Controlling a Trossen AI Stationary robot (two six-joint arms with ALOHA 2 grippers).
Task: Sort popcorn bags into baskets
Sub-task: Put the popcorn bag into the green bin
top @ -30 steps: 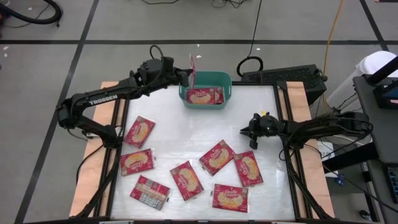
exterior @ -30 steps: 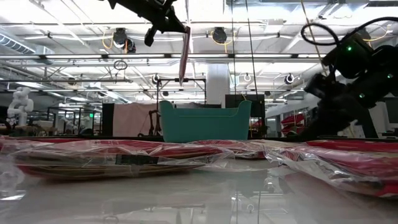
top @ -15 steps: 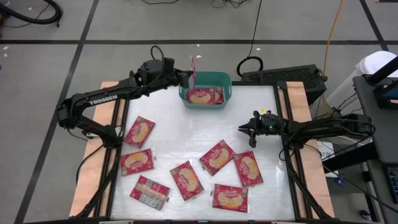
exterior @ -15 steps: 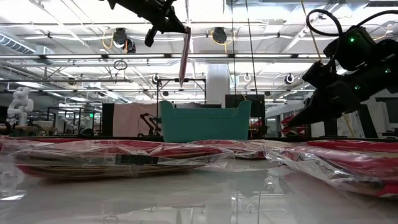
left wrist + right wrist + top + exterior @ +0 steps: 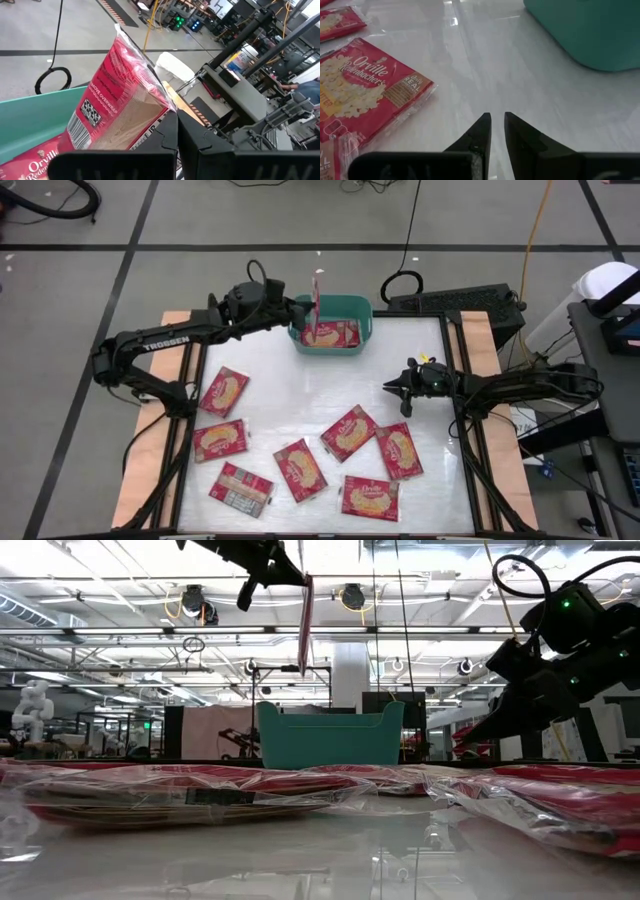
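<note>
My left gripper (image 5: 301, 308) is shut on a red popcorn bag (image 5: 316, 302), which hangs edge-on over the left part of the teal basket (image 5: 362, 313). The low view shows the bag (image 5: 305, 625) well above the basket (image 5: 330, 735). More bags lie flat inside the basket. Several bags lie flat on the table, among them one at the left (image 5: 223, 391) and one in the middle (image 5: 348, 432). My right gripper (image 5: 392, 388) hovers slightly open over bare table to the right of centre, touching nothing; its wrist view (image 5: 497, 117) shows a bag (image 5: 365, 100) lying ahead. My left gripper (image 5: 176, 117) pinches the bag between its two fingers at an edge near one corner (image 5: 159, 112), on the bag's upper end (image 5: 301, 582). The fingers come from the table's left, slanting down. The bag hangs upright below them, lifted clear above the basket.
Black frame rails and wooden strips run along the table's left (image 5: 188, 380) and right (image 5: 452, 360) sides. A black box with cables (image 5: 455, 300) sits just beyond the far right corner. Bare white table (image 5: 300, 385) lies between the basket and the loose bags.
My left gripper has carried the hanging bag a short way toward the table's right, staying over the basket's inside. My right gripper has shifted a little toward the table's left, staying slightly open.
</note>
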